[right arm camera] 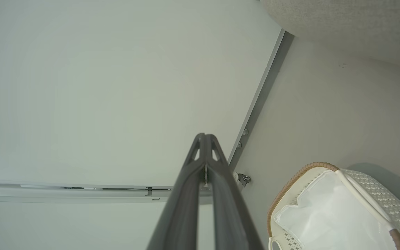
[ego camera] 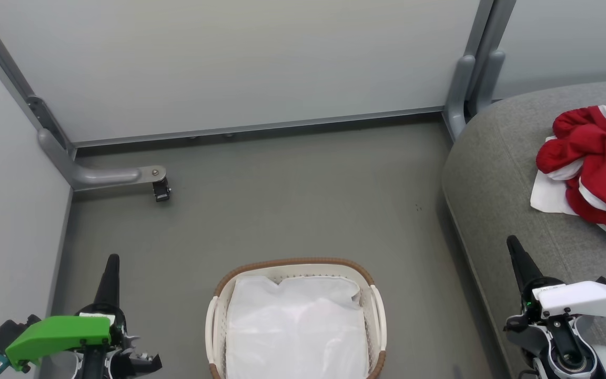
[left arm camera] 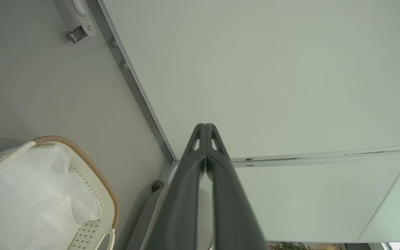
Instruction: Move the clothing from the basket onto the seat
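Note:
The red and white striped clothing [ego camera: 600, 168] lies heaped on the grey seat [ego camera: 497, 173] at the right, with a small white cloth [ego camera: 547, 195] under its left side. The basket [ego camera: 295, 266] stands on the floor at the bottom centre, holding just its white lining sheet [ego camera: 295, 326]. It also appears in the left wrist view [left arm camera: 92, 166] and the right wrist view [right arm camera: 297, 178]. My left gripper [ego camera: 112, 260] is at the lower left, shut and empty, fingers together [left arm camera: 205, 126]. My right gripper [ego camera: 512, 242] is at the lower right over the seat's front edge, shut and empty [right arm camera: 205, 135].
Pale partition walls enclose the floor at the back and left. A grey metal foot with a caster [ego camera: 161, 190] juts out at the left, and another post base [ego camera: 461, 95] stands beside the seat. Bare grey floor [ego camera: 292, 200] lies between basket and wall.

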`<state>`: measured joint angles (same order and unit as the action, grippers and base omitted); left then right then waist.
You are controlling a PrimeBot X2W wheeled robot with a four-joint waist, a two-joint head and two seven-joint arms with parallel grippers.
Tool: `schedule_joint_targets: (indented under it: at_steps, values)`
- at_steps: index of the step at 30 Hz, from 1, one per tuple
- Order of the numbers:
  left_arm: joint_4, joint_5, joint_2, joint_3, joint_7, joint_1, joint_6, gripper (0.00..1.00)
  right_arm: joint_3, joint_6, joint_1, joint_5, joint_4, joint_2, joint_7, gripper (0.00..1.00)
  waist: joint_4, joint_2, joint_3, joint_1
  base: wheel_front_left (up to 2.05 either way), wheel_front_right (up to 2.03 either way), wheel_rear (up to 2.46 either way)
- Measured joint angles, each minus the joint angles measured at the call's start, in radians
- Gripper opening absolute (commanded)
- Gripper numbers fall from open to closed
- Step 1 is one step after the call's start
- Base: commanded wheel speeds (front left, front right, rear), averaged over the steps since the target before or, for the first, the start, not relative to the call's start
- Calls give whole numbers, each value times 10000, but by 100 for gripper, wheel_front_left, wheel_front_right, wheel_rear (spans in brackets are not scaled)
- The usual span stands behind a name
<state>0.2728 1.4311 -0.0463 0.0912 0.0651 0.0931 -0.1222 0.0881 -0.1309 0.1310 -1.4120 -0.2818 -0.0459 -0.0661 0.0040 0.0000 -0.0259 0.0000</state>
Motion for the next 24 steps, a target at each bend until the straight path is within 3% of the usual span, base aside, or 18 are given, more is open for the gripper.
schedule_joint_targets:
  at_steps: [24]
  values:
    - [-249,1664,-4,209,479,72,-52,0,247,0,-174,-1868,341,-10,-464,0,-37,0,214,0,0,0,0]
